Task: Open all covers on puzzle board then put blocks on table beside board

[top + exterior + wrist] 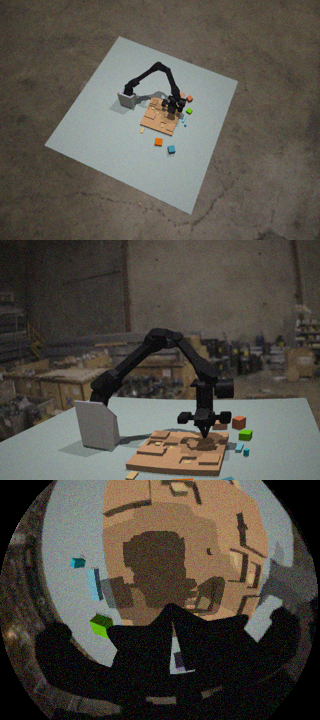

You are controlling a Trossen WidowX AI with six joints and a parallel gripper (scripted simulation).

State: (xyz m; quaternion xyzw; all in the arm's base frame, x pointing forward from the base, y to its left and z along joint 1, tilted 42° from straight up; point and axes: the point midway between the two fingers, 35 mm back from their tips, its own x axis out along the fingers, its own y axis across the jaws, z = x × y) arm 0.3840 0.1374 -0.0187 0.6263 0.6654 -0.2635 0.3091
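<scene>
The wooden puzzle board (150,122) (160,465) (222,497) lies flat on the table. Raised wooden covers show at its front right (209,458), left (150,450) and back left (160,434). Three open wells hold pale patches: one front (162,126) (187,461), two left (157,443) (171,446). I cannot tell whether these are blocks or well floors. My gripper (204,437) (170,606) is shut and empty, pointing down low over the board's back right part. Its shadow darkens that part, and the arm hides some of it in the top view.
Right of the board are a red-brown cube (189,98) (239,422), green block (189,110) (245,435) (101,625), light blue bar (183,119) and teal piece (185,125). A salmon block (219,425) is behind. In front are a yellow bar (142,130), orange block (158,141) and blue cube (171,149).
</scene>
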